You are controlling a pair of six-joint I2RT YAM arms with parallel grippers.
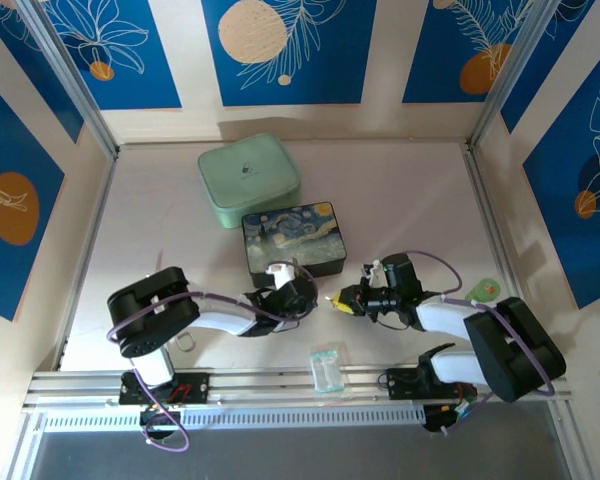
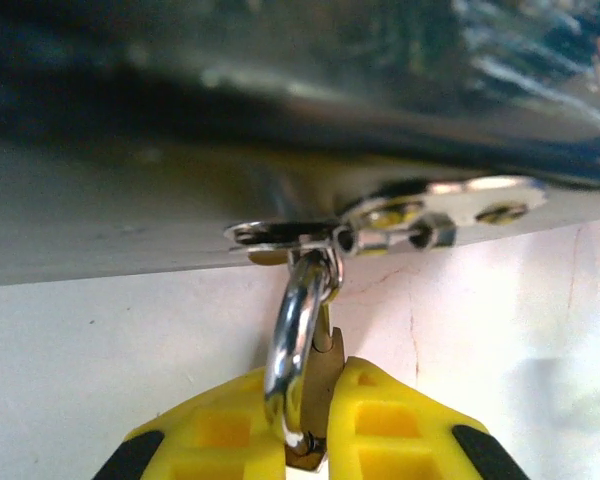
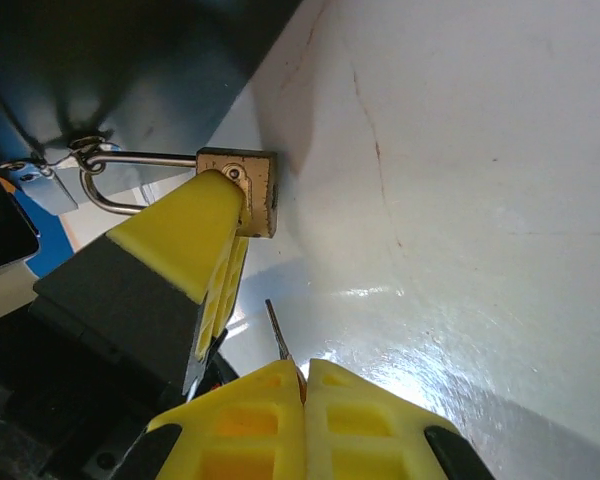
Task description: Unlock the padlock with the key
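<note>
Padlock (image 3: 248,192) hung by its silver shackle (image 2: 292,340) from the hasp (image 2: 280,233) on the near wall of the starry-night box (image 1: 293,238), around the middle of the desk (image 1: 410,200). Brass body clamped by the left gripper (image 2: 318,398), yellow pads closed on its two flat sides, shackle rising between them. End away from the shackle left bare, turned toward the right gripper (image 3: 302,372). Key (image 3: 276,335) pinched there in closed jaws, thin blade poking past the fingertips, tip short of the lock body and below it in the right wrist view (a clear strip of bare desk between the two). From above, both grippers nose to nose just off the box's near edge, near each other but apart. Open white desk to the right of them and on toward the far right corner. Mint-green case (image 1: 248,180) just beyond the box's far left corner. Clear packet (image 1: 327,367) by the near edge, between the two arm bases.
</note>
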